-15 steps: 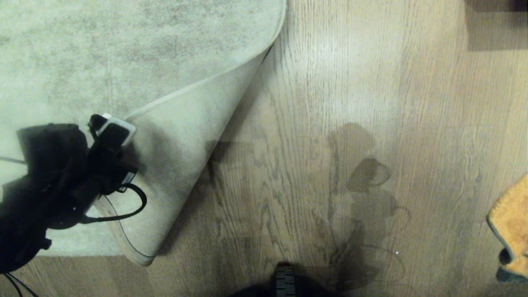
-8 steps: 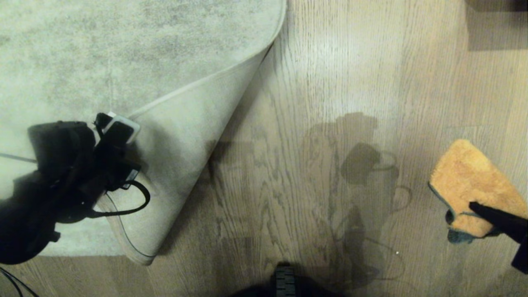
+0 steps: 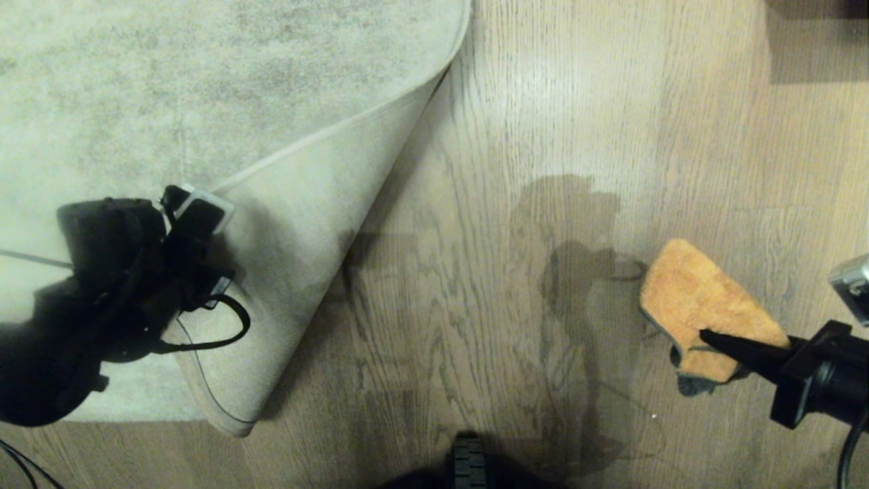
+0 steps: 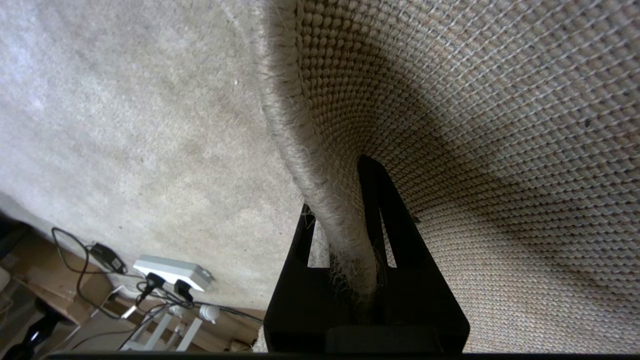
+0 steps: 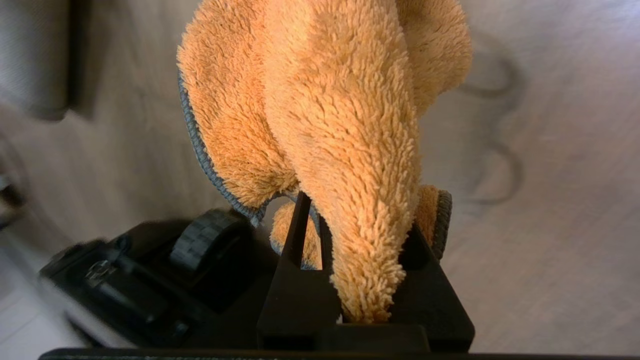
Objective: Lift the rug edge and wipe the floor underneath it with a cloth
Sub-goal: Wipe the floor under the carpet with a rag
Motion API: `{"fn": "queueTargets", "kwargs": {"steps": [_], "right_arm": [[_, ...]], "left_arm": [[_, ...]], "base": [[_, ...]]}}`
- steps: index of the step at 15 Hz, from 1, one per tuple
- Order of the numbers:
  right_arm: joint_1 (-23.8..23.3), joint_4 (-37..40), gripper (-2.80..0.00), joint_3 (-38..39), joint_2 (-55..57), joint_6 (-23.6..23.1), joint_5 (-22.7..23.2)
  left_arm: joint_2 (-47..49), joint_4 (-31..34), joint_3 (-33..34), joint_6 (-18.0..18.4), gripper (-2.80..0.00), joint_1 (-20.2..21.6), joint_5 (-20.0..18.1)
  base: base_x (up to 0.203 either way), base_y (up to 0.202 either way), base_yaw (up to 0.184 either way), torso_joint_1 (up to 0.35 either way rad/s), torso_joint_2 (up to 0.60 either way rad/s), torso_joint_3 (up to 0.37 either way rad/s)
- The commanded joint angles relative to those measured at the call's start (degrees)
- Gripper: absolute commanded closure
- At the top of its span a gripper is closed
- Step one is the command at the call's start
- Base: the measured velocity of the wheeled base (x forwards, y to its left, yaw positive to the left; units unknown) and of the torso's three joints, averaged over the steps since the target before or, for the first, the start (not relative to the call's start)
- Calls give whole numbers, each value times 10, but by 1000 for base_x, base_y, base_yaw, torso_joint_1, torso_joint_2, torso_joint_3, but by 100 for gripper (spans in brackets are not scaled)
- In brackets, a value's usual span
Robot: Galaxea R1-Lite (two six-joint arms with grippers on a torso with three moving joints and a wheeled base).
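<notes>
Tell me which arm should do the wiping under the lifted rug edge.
Right. The right gripper is shut on the cloth, over bare floor beside the fold. The left gripper is clamped on the rug edge, holding it up; letting go would likely drop it.

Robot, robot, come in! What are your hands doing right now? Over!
Left tool shut on the rug edge, corner folded back. Right tool shut on the cloth, above bare floor. Nothing in the way. Over.
</notes>
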Motion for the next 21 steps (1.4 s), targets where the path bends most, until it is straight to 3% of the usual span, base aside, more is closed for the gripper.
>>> {"fn": "queueTargets", "kwargs": {"steps": [1,10,21], "right_arm": [[15,-11,0,0,32,-1,1],[39,-112,0,-11,125,-2,0],[85,-116,0,-119,222,-1,-19]], "left_arm": [[1,-2,1,1,0,0,5],[-1,-3,1,0,0,2,8],[3,-2,2,0,0,2,15]], "base": [[0,0,0,0,0,0],[0,0,0,0,0,0],[0,0,0,0,0,0]]}}
